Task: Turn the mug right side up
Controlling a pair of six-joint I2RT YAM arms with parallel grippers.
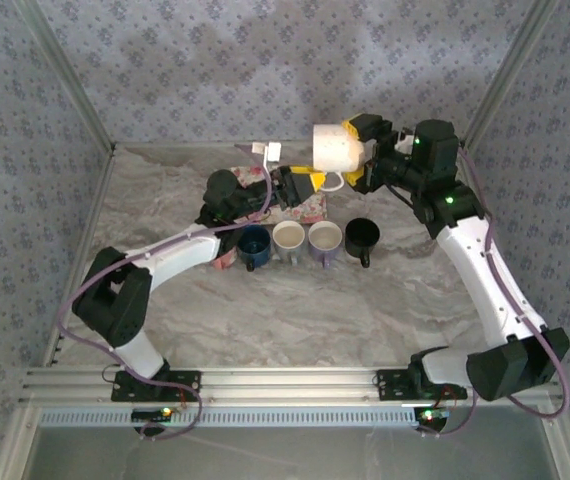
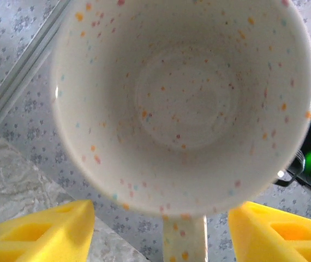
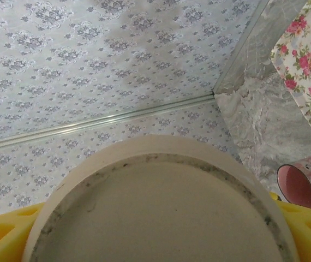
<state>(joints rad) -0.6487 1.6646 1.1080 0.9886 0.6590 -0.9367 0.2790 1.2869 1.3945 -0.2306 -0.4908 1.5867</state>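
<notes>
A white mug with coloured speckles (image 1: 335, 148) hangs in the air over the back of the table, tipped on its side. My right gripper (image 1: 365, 152) is shut on it from the right. The right wrist view shows the mug's flat base (image 3: 161, 218) between the yellow fingers (image 3: 3, 237). My left gripper (image 1: 305, 180) sits just below and to the left of the mug, open. In the left wrist view I look into the mug's mouth (image 2: 183, 109), and its handle (image 2: 184, 240) points down between the wide-apart yellow fingers (image 2: 41, 232), touching neither.
Several upright mugs stand in a row mid-table: blue (image 1: 254, 243), two pale ones (image 1: 289, 238) (image 1: 325, 238) and black (image 1: 362, 235). A floral mat lies behind them under the left gripper. A pink mug (image 3: 297, 185) stands beside the blue one. Patterned walls close in the back and sides.
</notes>
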